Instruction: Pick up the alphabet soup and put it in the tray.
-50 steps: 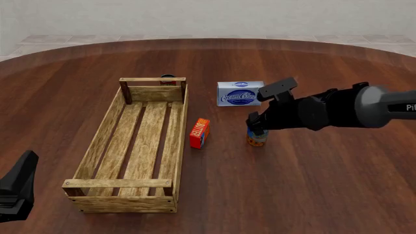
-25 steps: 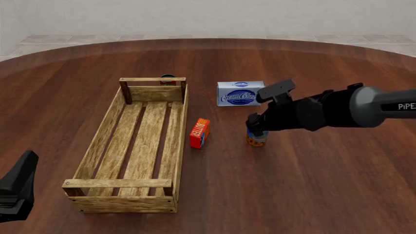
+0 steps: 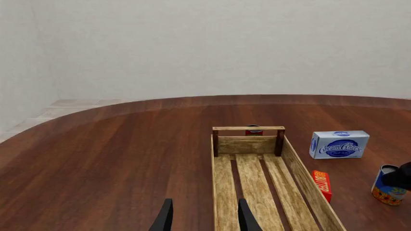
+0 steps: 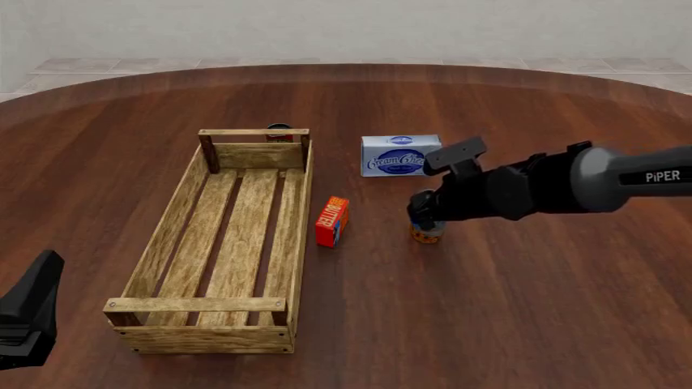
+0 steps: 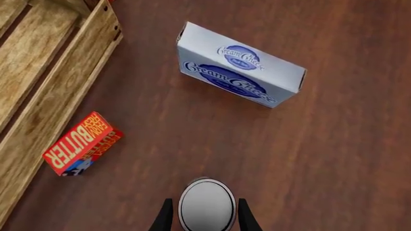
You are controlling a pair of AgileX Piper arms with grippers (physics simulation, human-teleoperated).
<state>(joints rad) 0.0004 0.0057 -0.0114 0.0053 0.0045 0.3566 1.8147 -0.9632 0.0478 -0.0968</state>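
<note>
The alphabet soup (image 4: 429, 234), a small blue and orange can with a grey top, stands upright on the table to the right of the tray (image 4: 298, 212). My right gripper (image 4: 425, 214) is down over the can. In the right wrist view its open fingers (image 5: 165, 217) stand on either side of the can's top (image 5: 206, 204), with a small gap on each side. My left gripper (image 3: 204, 219) is open and empty, low near the tray's near end (image 3: 222, 187). The can also shows in the left wrist view (image 3: 388, 185).
A red butter box (image 4: 332, 221) lies between the tray and the can. A blue and white cream cheese box (image 4: 400, 154) lies just behind the can. A dark can (image 4: 279, 127) stands behind the tray's far end. The left arm (image 4: 27, 316) is at the front left.
My right gripper has come down a little over the can, covering more of it. The can, the other things and the left arm have not moved.
</note>
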